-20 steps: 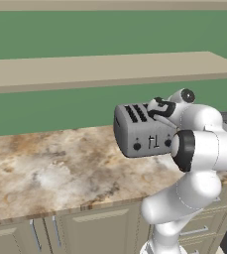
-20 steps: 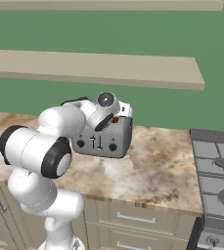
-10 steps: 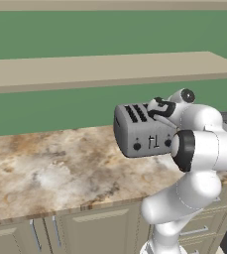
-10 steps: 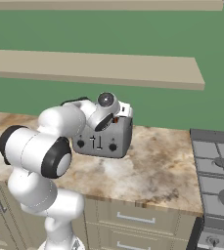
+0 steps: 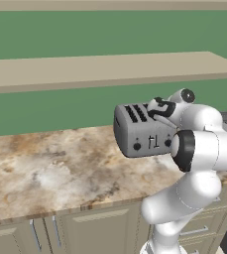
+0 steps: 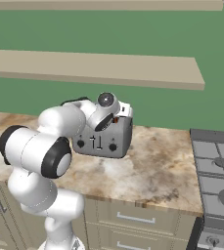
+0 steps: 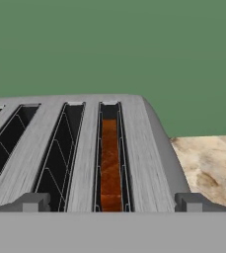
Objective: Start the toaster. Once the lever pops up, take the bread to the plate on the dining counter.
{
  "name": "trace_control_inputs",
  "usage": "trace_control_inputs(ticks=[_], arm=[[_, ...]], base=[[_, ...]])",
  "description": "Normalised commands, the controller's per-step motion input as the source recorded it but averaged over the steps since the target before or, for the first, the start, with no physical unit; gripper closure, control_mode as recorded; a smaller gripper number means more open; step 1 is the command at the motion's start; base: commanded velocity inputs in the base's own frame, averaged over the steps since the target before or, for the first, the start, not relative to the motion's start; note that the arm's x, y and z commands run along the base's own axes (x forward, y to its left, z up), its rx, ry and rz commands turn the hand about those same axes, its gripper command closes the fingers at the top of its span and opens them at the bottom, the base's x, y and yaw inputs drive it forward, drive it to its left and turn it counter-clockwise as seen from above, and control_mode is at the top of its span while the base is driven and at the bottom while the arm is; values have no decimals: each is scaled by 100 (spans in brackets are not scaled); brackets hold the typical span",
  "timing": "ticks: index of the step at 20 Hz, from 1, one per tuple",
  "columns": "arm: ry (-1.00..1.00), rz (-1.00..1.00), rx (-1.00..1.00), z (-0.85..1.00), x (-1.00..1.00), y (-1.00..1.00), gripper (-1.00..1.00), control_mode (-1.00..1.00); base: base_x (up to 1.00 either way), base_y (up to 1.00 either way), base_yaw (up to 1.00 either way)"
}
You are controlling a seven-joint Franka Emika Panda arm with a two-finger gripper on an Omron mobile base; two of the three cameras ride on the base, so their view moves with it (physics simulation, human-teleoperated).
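Note:
The grey toaster (image 5: 140, 135) (image 6: 107, 142) stands on the marbled counter against the green wall. In the hand view its ribbed top (image 7: 151, 141) runs away from me, and the brown bread (image 7: 109, 165) sits deep in the rightmost slot. My gripper (image 5: 157, 108) (image 6: 117, 115) (image 7: 113, 202) hovers just above the toaster's top at its right end. It is open, its fingertips (image 7: 33, 202) wide apart on either side of the bread's slot, with nothing between them. The plate and the dining counter are out of view.
The beige marbled counter (image 5: 45, 166) stretches left of the toaster, with cabinet drawers below. A long shelf (image 5: 110, 69) runs along the wall above. A grey stove (image 6: 216, 171) adjoins the counter on the right.

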Motion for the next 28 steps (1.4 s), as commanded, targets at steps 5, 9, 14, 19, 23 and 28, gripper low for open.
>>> trace_control_inputs(ticks=[5, 9, 14, 19, 23, 28], arm=[[0, 0, 0, 0, 0, 0, -100, -100], [0, 0, 0, 0, 0, 0, -100, -100], [0, 0, 0, 0, 0, 0, -100, -100], [0, 0, 0, 0, 0, 0, -100, -100], [0, 0, 0, 0, 0, 0, -100, -100], [0, 0, 0, 0, 0, 0, -100, -100]], base=[[0, 0, 0], [0, 0, 0], [0, 0, 0], [0, 0, 0], [0, 0, 0], [0, 0, 0]])
